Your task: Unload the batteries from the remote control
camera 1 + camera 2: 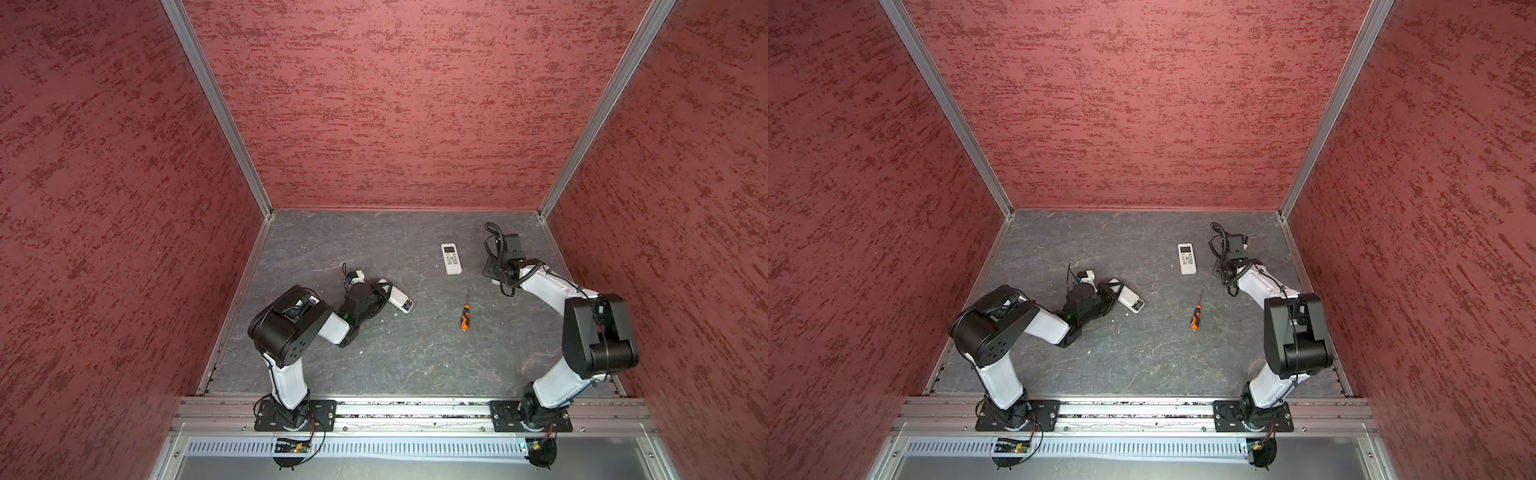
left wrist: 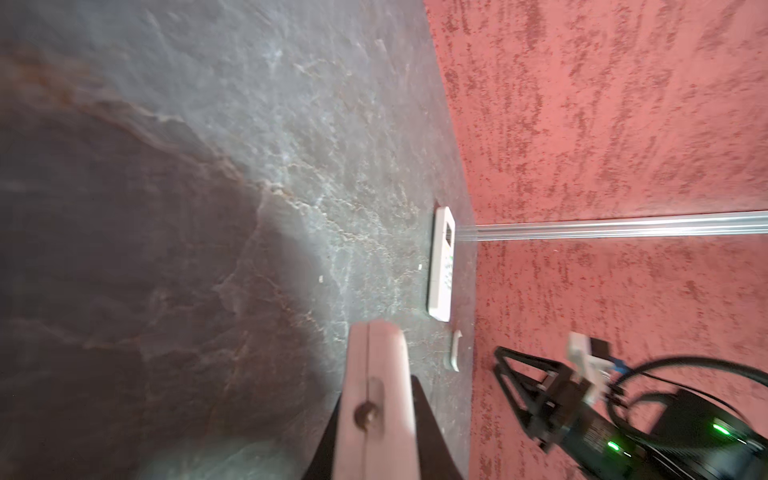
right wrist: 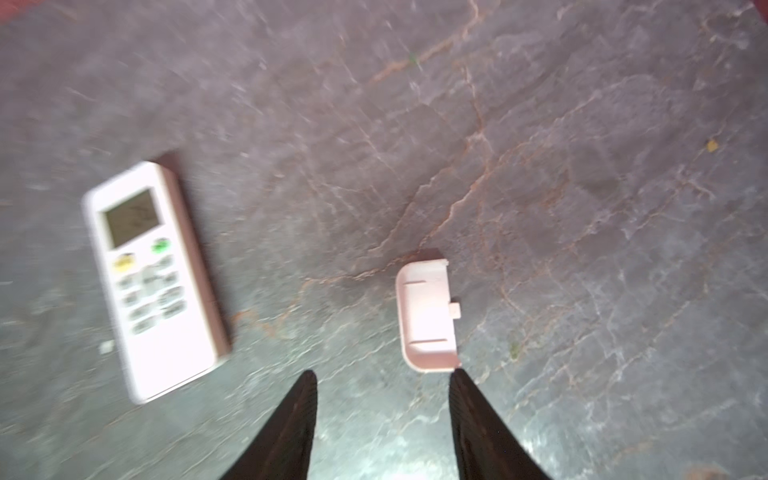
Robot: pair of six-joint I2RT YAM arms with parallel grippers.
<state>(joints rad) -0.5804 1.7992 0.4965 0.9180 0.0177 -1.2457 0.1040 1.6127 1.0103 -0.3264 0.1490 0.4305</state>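
Here the left hand (image 1: 385, 291) is clenched on a white remote (image 1: 398, 299) at centre-left of both top views, probably to steady it with its open end facing out. Dark shapes in that end look like the batteries (image 1: 407, 306), though they are too small to be sure. The right hand (image 3: 382, 374) is released and empty, with its fingers apart just short of a white cover (image 3: 427, 313) lying on the surface (image 3: 582, 166). A second remote (image 3: 153, 278) lies face up at the left of that view, blurred.
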